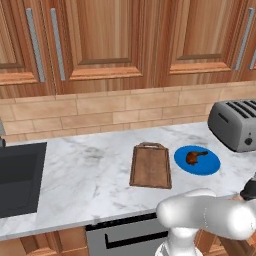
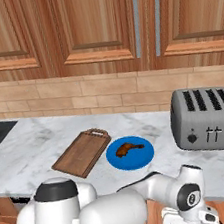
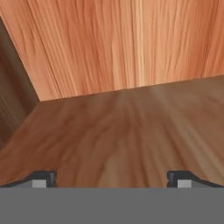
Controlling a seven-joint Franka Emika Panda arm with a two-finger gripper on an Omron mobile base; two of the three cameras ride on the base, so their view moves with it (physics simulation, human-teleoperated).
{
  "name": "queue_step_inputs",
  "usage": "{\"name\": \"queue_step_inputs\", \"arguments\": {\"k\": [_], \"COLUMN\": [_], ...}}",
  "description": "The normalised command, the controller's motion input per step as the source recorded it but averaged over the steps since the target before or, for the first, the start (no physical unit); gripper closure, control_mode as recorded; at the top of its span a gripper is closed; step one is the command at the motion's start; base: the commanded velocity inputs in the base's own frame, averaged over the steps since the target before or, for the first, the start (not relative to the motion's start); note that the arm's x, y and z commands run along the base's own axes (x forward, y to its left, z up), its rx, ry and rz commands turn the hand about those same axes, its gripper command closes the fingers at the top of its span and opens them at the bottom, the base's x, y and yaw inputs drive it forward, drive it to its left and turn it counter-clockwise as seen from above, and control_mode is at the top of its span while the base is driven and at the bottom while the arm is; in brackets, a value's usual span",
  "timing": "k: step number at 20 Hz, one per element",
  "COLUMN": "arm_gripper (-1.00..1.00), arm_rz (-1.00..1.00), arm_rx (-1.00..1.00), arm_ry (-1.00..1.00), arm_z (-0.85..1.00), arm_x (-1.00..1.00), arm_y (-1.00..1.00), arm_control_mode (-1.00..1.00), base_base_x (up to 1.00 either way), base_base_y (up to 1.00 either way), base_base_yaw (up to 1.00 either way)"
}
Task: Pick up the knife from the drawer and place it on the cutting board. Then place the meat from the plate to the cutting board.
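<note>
In the hand view my gripper (image 3: 111, 179) is open, its two dark fingertips (image 3: 41, 178) set wide apart with nothing between them. Ahead of it lie a wooden floor and wooden walls meeting in a corner at the left, which looks like the inside of the drawer (image 3: 122, 131). The knife is out of view. On the counter the dark-brown cutting board (image 1: 150, 167) (image 2: 82, 153) lies bare, loop handle toward the wall. Right of it sits the blue plate (image 1: 210, 165) (image 2: 141, 159) with the meat (image 1: 195, 157) (image 2: 127, 149) on it. My arm reaches down below the counter's front edge.
A silver toaster (image 1: 235, 122) (image 2: 205, 116) stands on the counter right of the plate. A dark sink (image 1: 17, 175) is set into the counter at the left. Upper cabinets hang above the tiled back wall. A grey appliance front (image 1: 125, 235) sits under the counter.
</note>
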Motion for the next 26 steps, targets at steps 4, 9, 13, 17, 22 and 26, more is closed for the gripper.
{"name": "queue_step_inputs", "arguments": {"k": [4, 9, 13, 17, 22, 26], "arm_gripper": [-1.0, -1.0, -1.0, -1.0, -1.0, -1.0], "arm_rz": [0.0, 0.0, 0.0, 0.02, 0.03, 0.05], "arm_rx": [0.09, 0.05, 0.01, 0.0, 0.0, 0.04], "arm_ry": [-0.03, 0.0, 0.0, 0.0, 0.0, 0.0], "arm_z": [-0.14, -0.12, -0.03, -0.25, -0.5, -0.41], "arm_x": [-0.1, 0.0, 0.01, 0.0, -0.05, -0.23], "arm_y": [0.0, 0.02, 0.06, 0.0, 0.0, -0.04], "arm_control_mode": [-1.0, -1.0, -1.0, -1.0, -1.0, -1.0], "base_base_x": [0.0, 0.0, 0.0, 0.0, 0.0, 0.0], "base_base_y": [0.0, 0.0, 0.0, 0.0, 0.0, 0.0], "base_base_yaw": [0.0, 0.0, 0.0, 0.0, 0.0, 0.0]}}
